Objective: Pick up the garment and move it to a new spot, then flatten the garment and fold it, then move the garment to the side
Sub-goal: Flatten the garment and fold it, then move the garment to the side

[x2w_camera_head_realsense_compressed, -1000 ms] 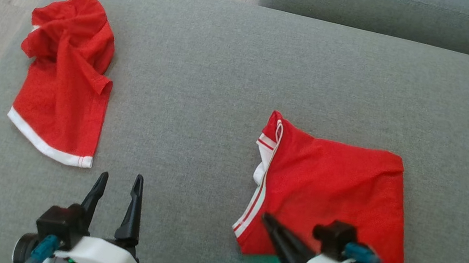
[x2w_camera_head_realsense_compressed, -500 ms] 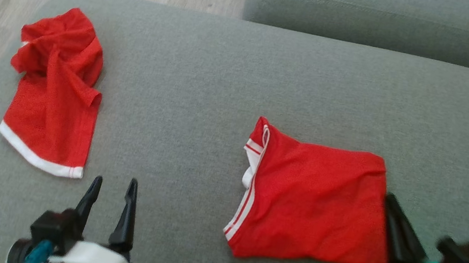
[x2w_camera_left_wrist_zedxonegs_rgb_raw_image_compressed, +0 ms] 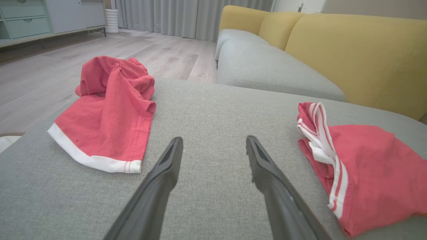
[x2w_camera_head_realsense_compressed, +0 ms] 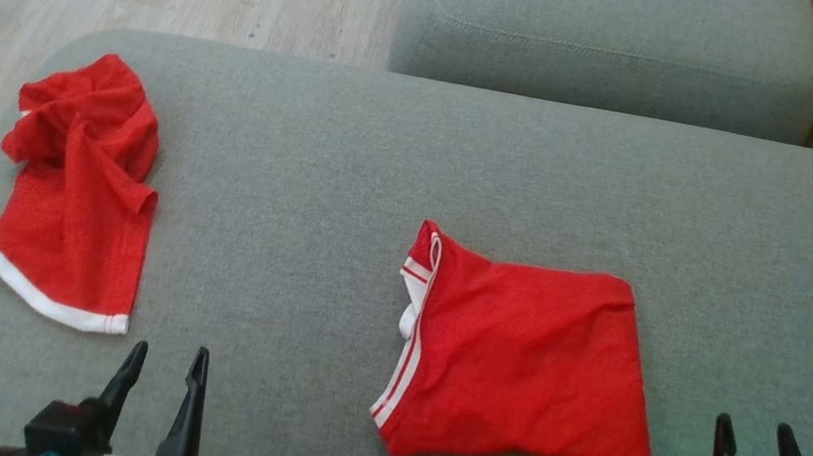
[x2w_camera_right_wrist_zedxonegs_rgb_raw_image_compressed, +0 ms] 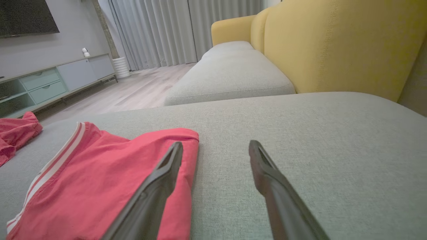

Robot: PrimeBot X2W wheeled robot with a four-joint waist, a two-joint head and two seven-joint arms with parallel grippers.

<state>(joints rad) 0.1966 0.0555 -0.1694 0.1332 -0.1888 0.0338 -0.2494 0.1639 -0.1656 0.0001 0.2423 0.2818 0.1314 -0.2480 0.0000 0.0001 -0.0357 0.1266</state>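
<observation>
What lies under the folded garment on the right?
The folded garment rests on the grey cushion, bare all round it. Anything beneath its layers is hidden.

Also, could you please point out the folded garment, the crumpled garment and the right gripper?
folded garment [x2w_camera_head_realsense_compressed: 517,358], head view, red middle.
crumpled garment [x2w_camera_head_realsense_compressed: 76,206], head view, red middle.
right gripper [x2w_camera_head_realsense_compressed: 752,424], head view, between fingertips.
</observation>
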